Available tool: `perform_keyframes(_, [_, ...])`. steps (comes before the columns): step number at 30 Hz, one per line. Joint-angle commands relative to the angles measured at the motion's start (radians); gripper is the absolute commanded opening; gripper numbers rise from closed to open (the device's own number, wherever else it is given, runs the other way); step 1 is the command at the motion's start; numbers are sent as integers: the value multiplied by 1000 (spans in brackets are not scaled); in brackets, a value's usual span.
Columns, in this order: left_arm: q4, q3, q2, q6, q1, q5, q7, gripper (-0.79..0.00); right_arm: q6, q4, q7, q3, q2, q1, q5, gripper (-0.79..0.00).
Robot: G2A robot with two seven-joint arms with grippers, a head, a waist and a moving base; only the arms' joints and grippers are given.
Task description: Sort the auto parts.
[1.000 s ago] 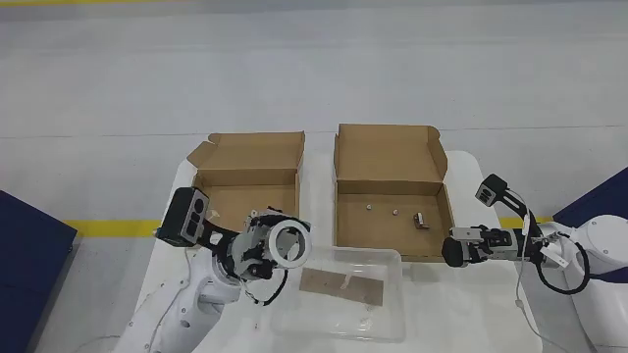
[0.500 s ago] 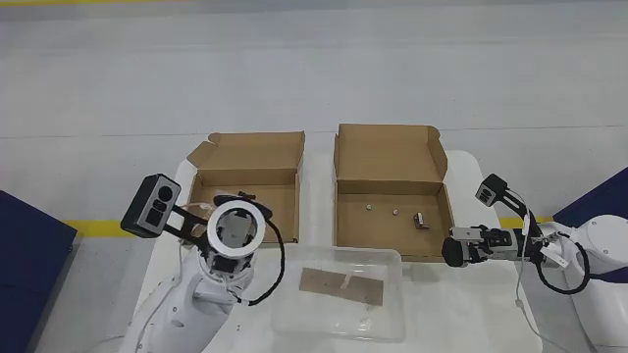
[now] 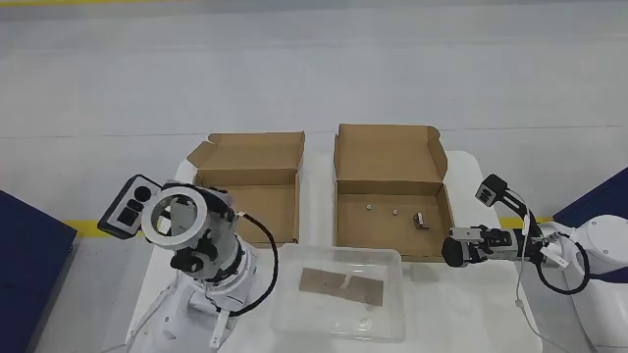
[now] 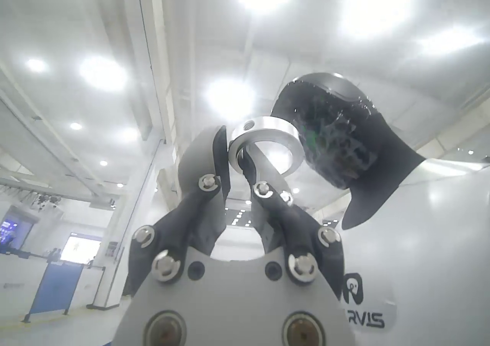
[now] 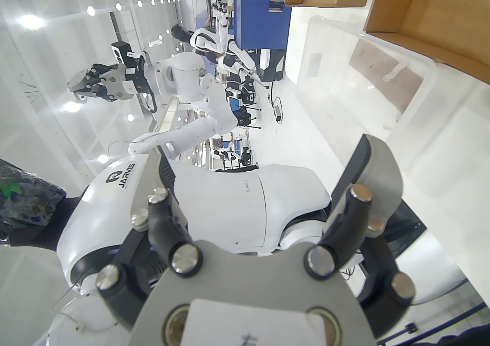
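A silver metal ring (image 4: 264,144) with a small hole in its side is pinched at its rim by my left gripper (image 4: 233,158), which points up at the ceiling. From above, the ring (image 3: 180,215) hangs high over the table's left edge, left of the left cardboard box (image 3: 250,152). My right gripper (image 3: 456,250) hovers beside the front right corner of the right cardboard box (image 3: 388,157). Its fingers (image 5: 367,156) stand wide open with nothing between them. Three small parts (image 3: 395,212) lie in the right box.
A clear plastic bin (image 3: 400,294) sits at the table's front centre with a flat cardboard piece (image 3: 340,284) in it. The left box's floor looks bare. Bare white table (image 3: 437,299) lies right of the bin.
My left arm carried the ring leftward, from over the bin's far left corner to the table's left edge. The right arm kept still.
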Motion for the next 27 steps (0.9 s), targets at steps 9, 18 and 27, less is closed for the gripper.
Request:
perform_keyframes(9, [-24, -41, -17, 54, 21, 93, -122, -785, 0, 0, 0, 0, 0, 0, 0, 0])
perform_keyframes(18, [-20, -63, -28, 102, 34, 192, -223, -785, 0, 0, 0, 0, 0, 0, 0, 0])
perform_keyframes(27, [-43, -47, -46, 126, 45, 162, -225, -785, 0, 0, 0, 0, 0, 0, 0, 0])
